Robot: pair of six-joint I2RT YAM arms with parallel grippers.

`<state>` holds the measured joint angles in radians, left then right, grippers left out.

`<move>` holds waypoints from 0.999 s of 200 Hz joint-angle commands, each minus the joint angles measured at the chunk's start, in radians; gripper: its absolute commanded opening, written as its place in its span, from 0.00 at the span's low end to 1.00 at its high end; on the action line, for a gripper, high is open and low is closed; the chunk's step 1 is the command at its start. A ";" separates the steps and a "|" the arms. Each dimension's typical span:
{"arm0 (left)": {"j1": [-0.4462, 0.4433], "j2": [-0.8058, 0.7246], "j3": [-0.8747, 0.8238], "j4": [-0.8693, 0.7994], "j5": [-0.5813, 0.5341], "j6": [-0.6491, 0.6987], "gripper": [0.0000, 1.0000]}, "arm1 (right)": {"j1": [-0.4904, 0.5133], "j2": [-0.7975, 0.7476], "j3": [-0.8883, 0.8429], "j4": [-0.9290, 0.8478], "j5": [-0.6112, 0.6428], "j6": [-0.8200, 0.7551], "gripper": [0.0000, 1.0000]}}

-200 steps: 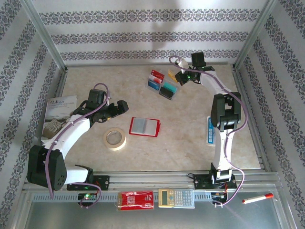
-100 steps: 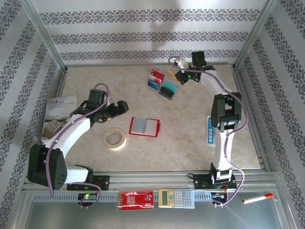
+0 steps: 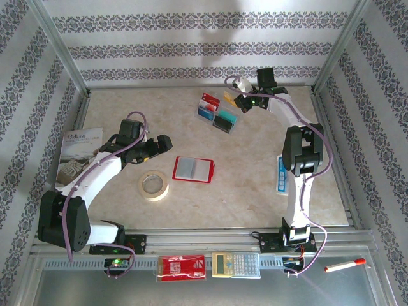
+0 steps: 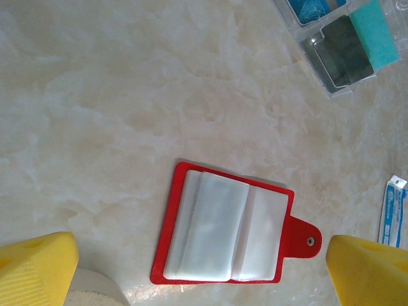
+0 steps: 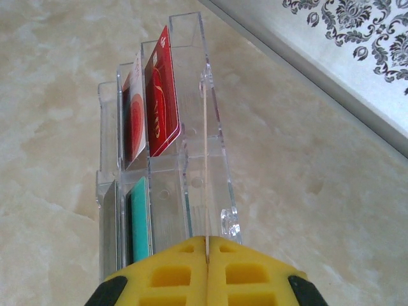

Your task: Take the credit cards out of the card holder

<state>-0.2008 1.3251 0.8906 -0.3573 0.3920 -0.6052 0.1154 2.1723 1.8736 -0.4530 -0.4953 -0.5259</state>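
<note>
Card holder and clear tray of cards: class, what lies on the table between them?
Nothing: the table between the card holder and the clear tray is bare, as the top external and left wrist views show.

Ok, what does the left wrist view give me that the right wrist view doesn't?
Left wrist: the open holder, its clear pockets looking empty, the left gripper wide open around it, a bit of tape roll and the blue-and-white pack. Right wrist: the red card standing in the clear tray, the right gripper shut on a card seen edge-on, and the patterned wall. Both: that tray, the teal card and the marble table.
</note>
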 commanded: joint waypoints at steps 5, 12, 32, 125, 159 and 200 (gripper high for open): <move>0.012 0.005 0.024 -0.033 0.010 0.028 1.00 | 0.001 -0.021 0.004 -0.012 -0.003 -0.044 0.00; 0.013 0.005 0.023 -0.033 0.010 0.028 1.00 | 0.000 -0.019 0.000 -0.018 -0.002 -0.056 0.00; 0.012 0.011 0.024 -0.033 0.012 0.030 1.00 | 0.001 -0.019 -0.018 -0.019 0.010 -0.088 0.00; 0.012 0.028 0.033 -0.027 0.020 0.022 1.00 | -0.008 -0.006 -0.003 -0.089 -0.019 -0.128 0.00; 0.013 0.030 0.034 -0.026 0.023 0.022 1.00 | -0.011 0.026 0.045 -0.136 -0.064 -0.085 0.04; 0.013 0.029 0.035 -0.026 0.028 0.021 1.00 | -0.013 0.058 0.101 -0.133 -0.060 0.015 0.18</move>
<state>-0.2008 1.3476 0.8982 -0.3573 0.4061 -0.6048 0.1131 2.2005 1.9251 -0.5659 -0.5278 -0.5785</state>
